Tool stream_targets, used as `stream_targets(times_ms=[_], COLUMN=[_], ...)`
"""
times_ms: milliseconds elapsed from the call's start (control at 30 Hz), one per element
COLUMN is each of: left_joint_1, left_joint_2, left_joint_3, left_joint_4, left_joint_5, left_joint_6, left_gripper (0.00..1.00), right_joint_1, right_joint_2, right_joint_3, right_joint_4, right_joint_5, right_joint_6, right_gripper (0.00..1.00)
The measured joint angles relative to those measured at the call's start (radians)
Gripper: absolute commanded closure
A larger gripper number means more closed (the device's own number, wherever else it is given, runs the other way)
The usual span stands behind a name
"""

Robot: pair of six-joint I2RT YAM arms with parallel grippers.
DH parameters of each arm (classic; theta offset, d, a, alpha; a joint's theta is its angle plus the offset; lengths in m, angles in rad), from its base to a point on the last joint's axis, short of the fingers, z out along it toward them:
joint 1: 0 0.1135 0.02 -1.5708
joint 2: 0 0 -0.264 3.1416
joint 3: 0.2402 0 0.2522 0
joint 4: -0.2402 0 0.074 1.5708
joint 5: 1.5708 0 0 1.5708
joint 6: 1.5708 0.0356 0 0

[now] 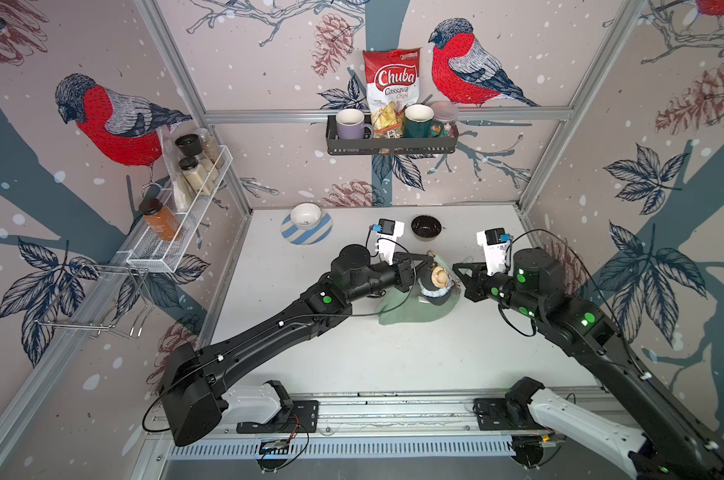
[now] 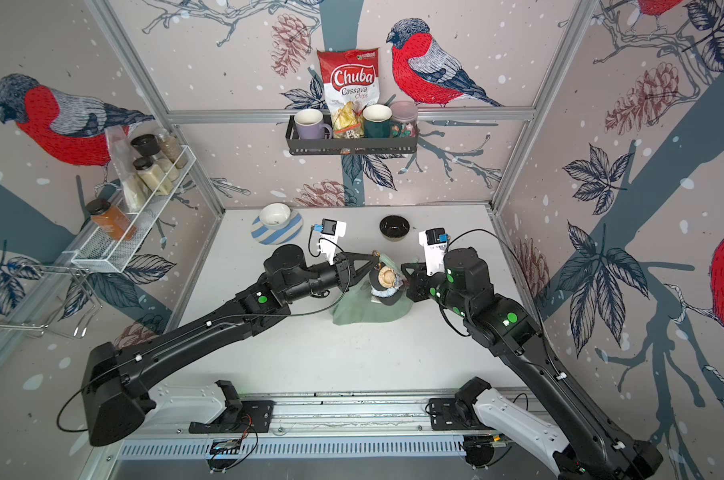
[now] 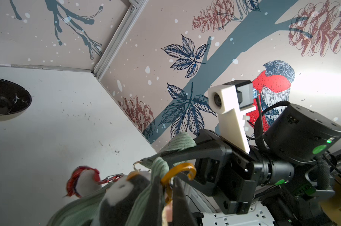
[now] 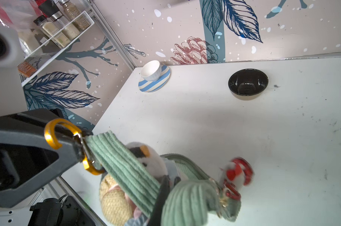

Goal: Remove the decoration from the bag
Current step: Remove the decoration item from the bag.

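Note:
The sage-green corduroy bag [image 1: 406, 316] [image 2: 360, 313] lies mid-table, its upper part lifted between both arms. Decorations hang on it: a straw-hatted penguin plush [image 3: 124, 193] [image 4: 154, 158] and a small red-and-white plush [image 3: 83, 182] [image 4: 238, 172] on a red clip. My left gripper [image 1: 430, 257] [image 3: 169, 195] is shut on an orange carabiner [image 3: 179, 172] [image 4: 52, 135] clipped to the strap's metal clasp. From the opposite side, my right gripper [image 1: 455, 266] [image 4: 163, 195] is shut on the bag's green fabric [image 4: 185, 201].
A black bowl [image 1: 425, 226] stands just behind the grippers. A white bowl [image 1: 306, 216] sits on a striped plate [image 1: 322, 230] at the back left. A wire spice rack [image 1: 177, 232] is on the left wall and a black shelf [image 1: 391, 145] with mugs on the back wall.

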Motion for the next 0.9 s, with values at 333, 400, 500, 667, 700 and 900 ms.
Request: stream_targets(times_ms=[333,400,500,667,700,900], left_joint_1=[0.056,0.082,0.110,0.120,0.120,0.121], left_joint_2=[-0.097,-0.138,-0.168,-0.156,-0.152,-0.143], left_joint_3=[0.014,0.021,0.077,0.097,0.095,0.063], left_joint_4=[-0.197,-0.235,-0.280,-0.299,-0.297,-0.283], left_joint_5=[-0.043,-0.065,-0.066,-0.001,0.016,0.098], left_joint_6=[0.093,0.113,0.139,0.137,0.137,0.129], left_gripper=[1.00,1.00,1.00,1.00,1.00,1.00], right_joint_1=[-0.029,-0.037,-0.048,-0.061,-0.061,-0.066], right_joint_2=[0.075,0.101,0.137,0.169,0.168,0.177], right_joint_3=[0.043,0.075,0.120,0.164,0.162,0.145], right_joint_4=[0.069,0.050,0.018,0.013,0.016,0.045], right_joint_5=[-0.056,-0.051,-0.038,-0.010,-0.010,-0.008], right_joint_6=[0.000,0.001,0.000,0.000,0.002,0.035], right_gripper=[1.00,1.00,1.00,1.00,1.00,1.00])
